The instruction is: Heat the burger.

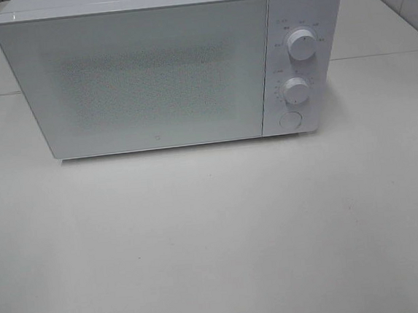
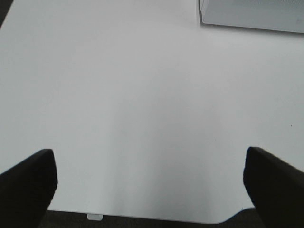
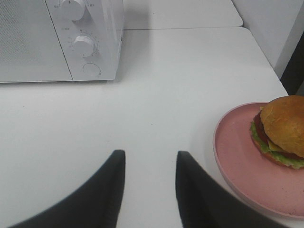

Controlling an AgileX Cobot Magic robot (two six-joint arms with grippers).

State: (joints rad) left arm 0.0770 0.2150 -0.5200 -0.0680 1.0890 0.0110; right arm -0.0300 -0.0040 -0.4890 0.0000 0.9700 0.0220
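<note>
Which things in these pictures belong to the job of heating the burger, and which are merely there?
Belong to the job:
- burger
- pink plate that it lies on
- microwave, door shut
- its two dials and round button

Merely there:
- white table
- nothing else loose shows

The left black two-fingered gripper [image 2: 151, 183] hovers with its jaws spread wide, holding nothing. The right black two-fingered gripper [image 3: 150, 190] hovers with jaws partly apart, also holding nothing.
</note>
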